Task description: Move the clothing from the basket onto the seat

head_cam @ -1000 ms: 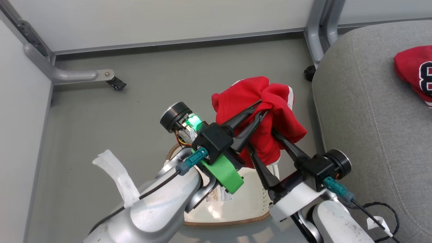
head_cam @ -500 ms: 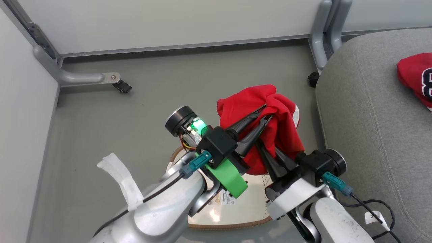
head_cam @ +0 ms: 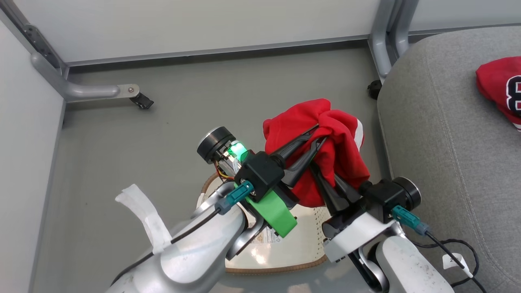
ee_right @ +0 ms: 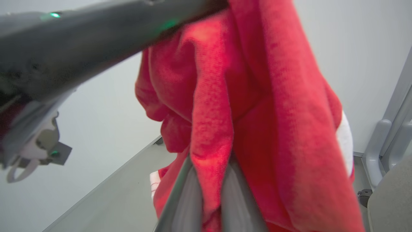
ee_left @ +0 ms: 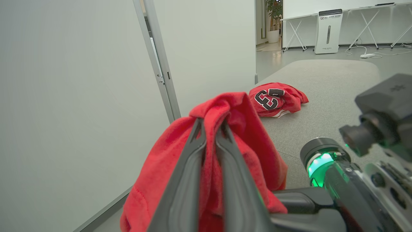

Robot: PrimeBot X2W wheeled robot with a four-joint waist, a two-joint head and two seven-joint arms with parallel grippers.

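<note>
over the basket's (head_cam: 285,249) far edge, left end effector (head_cam: 318,135) and right end effector (ee_right: 210,161) both clench folds of one red garment (head_cam: 293,118), short of the seat's (head_cam: 439,142) left edge. thin pinches could let it slip to the floor (head_cam: 122,142).

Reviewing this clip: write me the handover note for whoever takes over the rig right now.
Left gripper: shut on the red garment.
Right gripper: shut on the same garment.
Things: the garment hangs bunched between both grippers, above the basket and to the left of the seat, not on it. A numbered red jersey lies on the seat.
Done: jersey on the seat; garment lifted out of the basket.
Left: carry the garment over the seat and release it. The arms hide much of the basket, so check it for more clothing.
</note>
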